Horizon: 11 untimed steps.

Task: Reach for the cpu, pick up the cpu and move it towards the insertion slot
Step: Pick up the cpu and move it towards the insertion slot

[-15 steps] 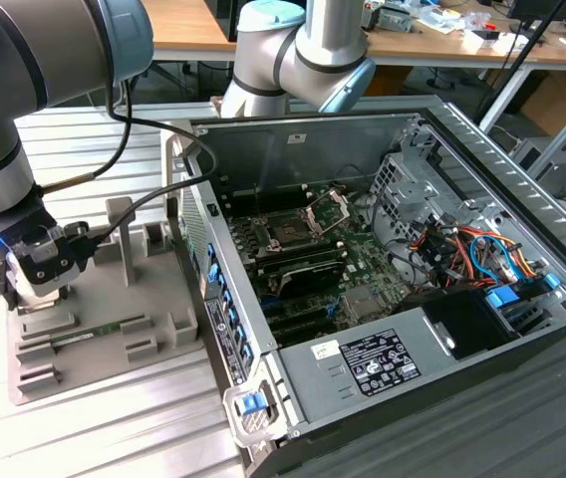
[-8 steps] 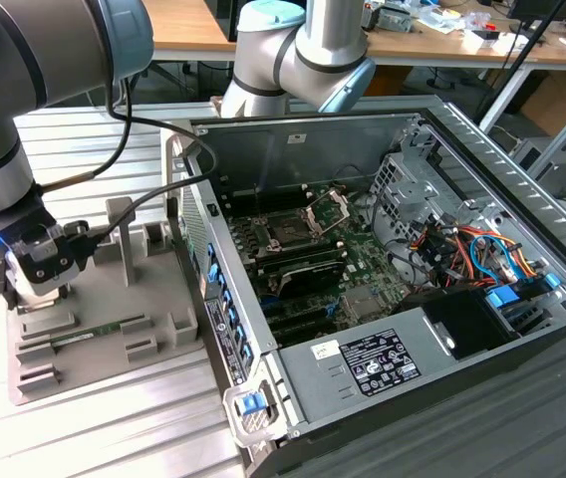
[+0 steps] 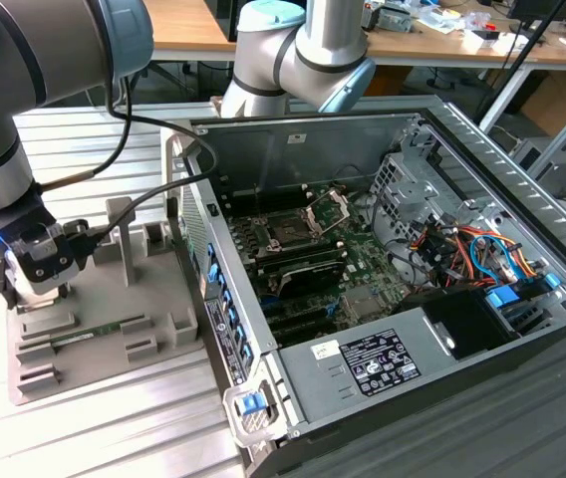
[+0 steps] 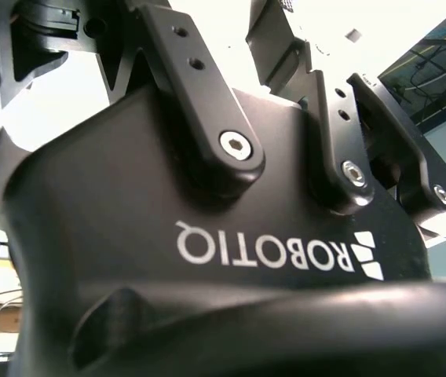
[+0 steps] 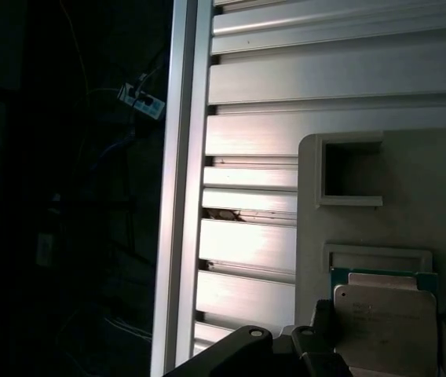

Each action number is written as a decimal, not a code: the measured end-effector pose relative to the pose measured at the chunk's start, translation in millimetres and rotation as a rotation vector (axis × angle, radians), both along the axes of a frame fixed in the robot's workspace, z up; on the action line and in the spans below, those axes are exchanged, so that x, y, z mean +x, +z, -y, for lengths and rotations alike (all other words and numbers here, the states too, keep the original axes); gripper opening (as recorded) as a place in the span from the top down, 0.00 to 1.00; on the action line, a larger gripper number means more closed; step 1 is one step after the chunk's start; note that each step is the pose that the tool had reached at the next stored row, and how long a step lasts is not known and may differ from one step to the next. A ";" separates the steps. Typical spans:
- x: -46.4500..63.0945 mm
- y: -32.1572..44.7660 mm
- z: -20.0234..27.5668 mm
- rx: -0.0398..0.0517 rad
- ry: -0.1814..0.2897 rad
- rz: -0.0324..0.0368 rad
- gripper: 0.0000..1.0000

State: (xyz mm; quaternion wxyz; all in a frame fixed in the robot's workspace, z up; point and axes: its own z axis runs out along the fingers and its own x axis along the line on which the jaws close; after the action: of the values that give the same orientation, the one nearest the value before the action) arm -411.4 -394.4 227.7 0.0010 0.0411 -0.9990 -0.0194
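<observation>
**Tool low with the cpu held: hazards at the lift and the crossing**

The tool (image 3: 36,269) sits low over the grey tray (image 3: 114,299) at the exterior view's left. It is clamped. In the first wrist view the cpu (image 5: 384,330) is held between the fingers, just above the tray.

- **Lift:** an off-centre or shallow hold on so thin a chip may let it tilt, catch the pocket lip, or drop onto the slatted desk (image 3: 94,418).
- **Memory stick (image 3: 84,335):** it lies near in the same tray, and a stray sweep could knock it.
- **Crossing:** the case wall (image 3: 213,299) stands between the tray and the insertion slot (image 3: 289,231), which are well apart. A low carry could strike the wall or the raised socket frame (image 3: 328,209).
</observation>
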 end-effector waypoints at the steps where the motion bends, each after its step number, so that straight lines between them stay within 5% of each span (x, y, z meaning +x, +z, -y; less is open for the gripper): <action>1: 0.0 0.2 0.0 0.0000 0.000 0.0000 0.45; 11: 0.0 2.2 0.0 0.0000 0.000 0.0000 0.45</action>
State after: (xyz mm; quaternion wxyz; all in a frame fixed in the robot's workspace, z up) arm -411.4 -394.4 230.0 0.0010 0.0411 -0.9990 -0.0193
